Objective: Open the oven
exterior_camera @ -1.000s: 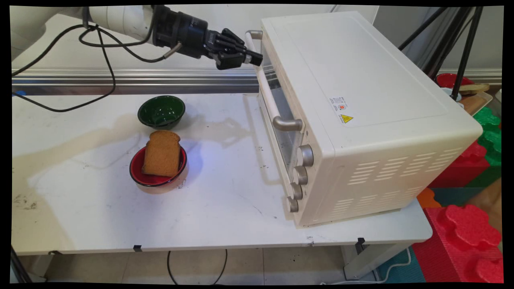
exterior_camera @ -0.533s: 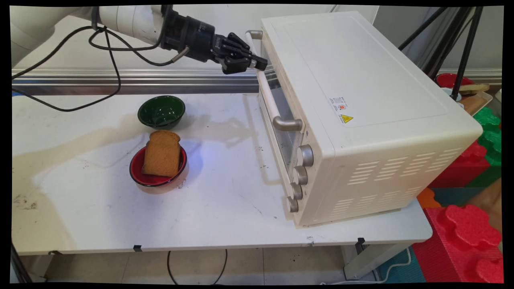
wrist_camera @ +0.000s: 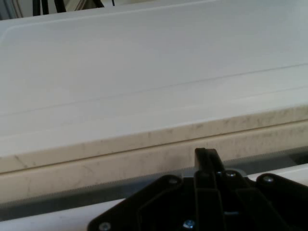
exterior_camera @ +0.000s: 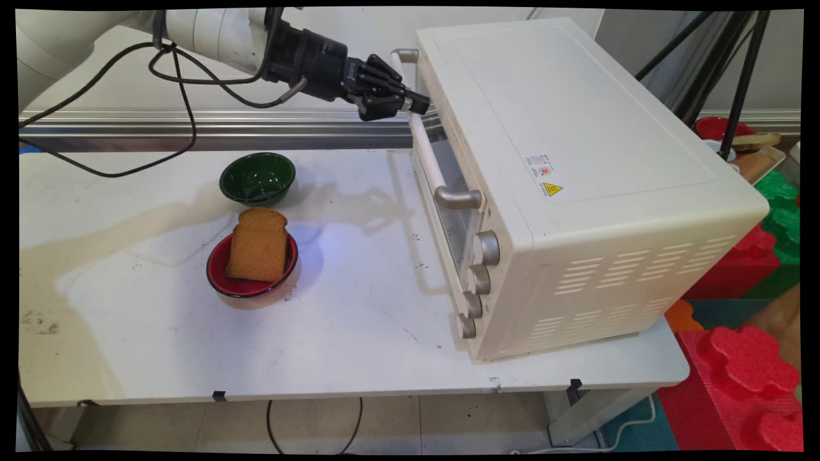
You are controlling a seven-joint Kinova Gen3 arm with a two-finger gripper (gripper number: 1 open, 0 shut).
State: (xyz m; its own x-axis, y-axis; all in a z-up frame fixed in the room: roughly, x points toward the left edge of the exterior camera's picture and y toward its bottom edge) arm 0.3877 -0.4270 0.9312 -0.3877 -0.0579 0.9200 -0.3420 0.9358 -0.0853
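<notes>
We have our gripper (exterior_camera: 418, 102) up at the far end of the oven's (exterior_camera: 576, 160) door handle (exterior_camera: 428, 150), fingers pressed together with nothing between them — resting against the bar rather than clamped round it. The door looks closed. On the table (exterior_camera: 352, 333), well apart from us, a slice of bread (exterior_camera: 258, 245) lies in a red bowl (exterior_camera: 221, 275), a green bowl (exterior_camera: 257, 177) just behind.

White arm reaches rightward — end effector (exterior_camera: 419, 104) fingers pressed together.
</notes>
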